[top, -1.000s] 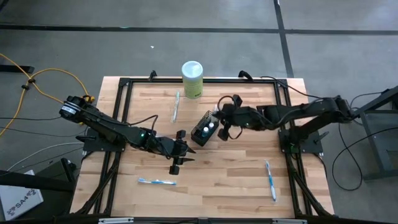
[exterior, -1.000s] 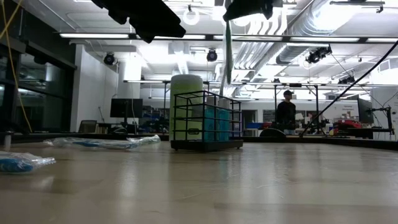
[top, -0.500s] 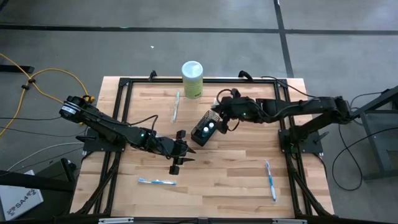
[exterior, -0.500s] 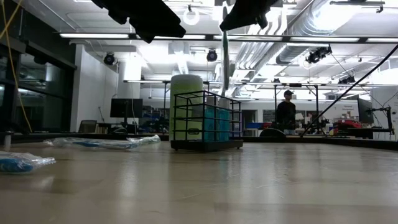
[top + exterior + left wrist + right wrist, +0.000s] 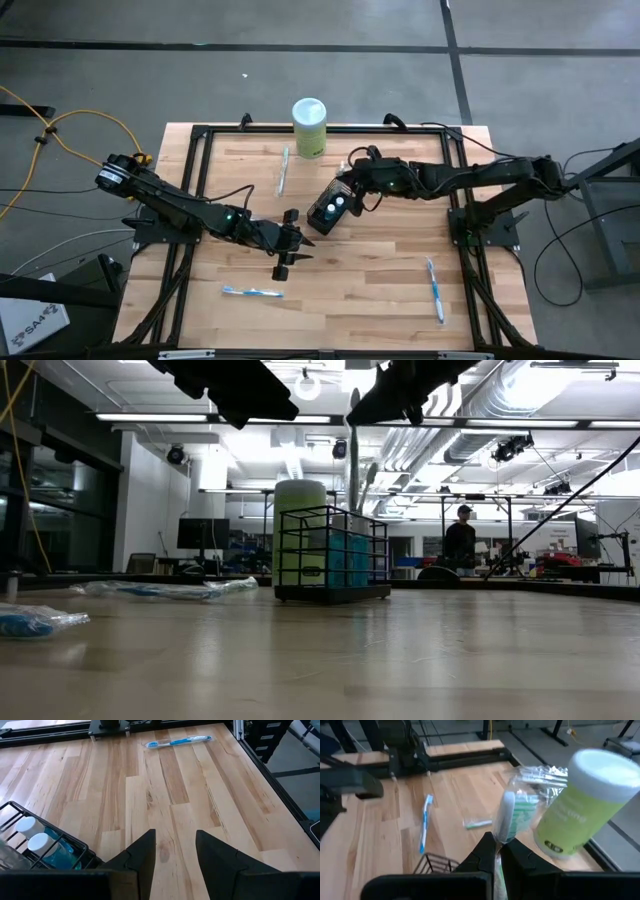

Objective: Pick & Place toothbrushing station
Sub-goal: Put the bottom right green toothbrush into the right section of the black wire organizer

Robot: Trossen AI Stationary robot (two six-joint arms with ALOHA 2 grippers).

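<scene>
Head count at the bench: four toothbrushes, two tubes, one holder, one canister

Three toothbrushes lie on the one table (image 5: 380,270): a wrapped one (image 5: 283,172) near the canister, one (image 5: 252,292) on the left arm's side, one (image 5: 434,288) on the right arm's side. A fourth toothbrush (image 5: 506,817) sits pinched in the right gripper (image 5: 496,842). Two teal tubes (image 5: 29,826) (image 5: 41,842), each with a white cap, stand in the single black wire holder (image 5: 290,550). One pale green canister (image 5: 309,126). Two arms, one gripper apiece; the left gripper (image 5: 175,837) is the second. One person (image 5: 460,540) stands far back in the room.
</scene>
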